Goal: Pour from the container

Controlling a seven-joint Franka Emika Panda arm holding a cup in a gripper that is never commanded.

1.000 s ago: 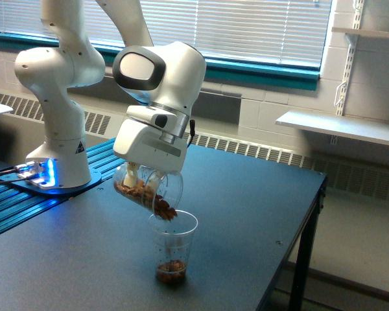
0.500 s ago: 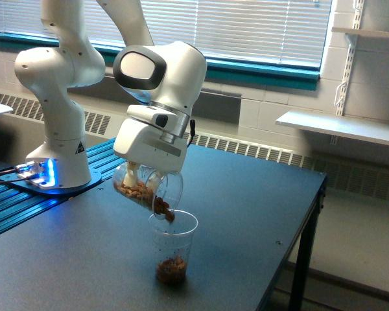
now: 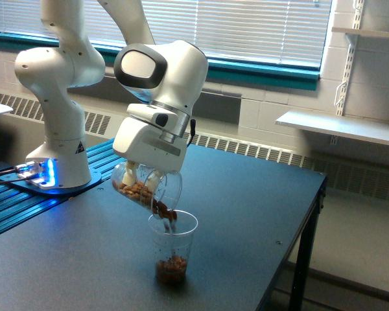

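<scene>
Nearest, a dotted cup [image 3: 172,249] stands on the counter [image 3: 246,214], nuts at its bottom, placed to catch the pour. Just above, the container [image 3: 146,188] tilts with its rim over that cup so nuts slide out. Behind it, the end effector [image 3: 137,176] pinches the container

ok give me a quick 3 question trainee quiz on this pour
1. True or false: the container in the gripper is tipped with its rim toward the cup below.
2. Where does the cup stand? A) on the table B) on the wall shelf C) on the floor
3. Fill in: brown pieces lie at the cup's ____.

Key: 1 true; 2 A; 3 bottom
</scene>
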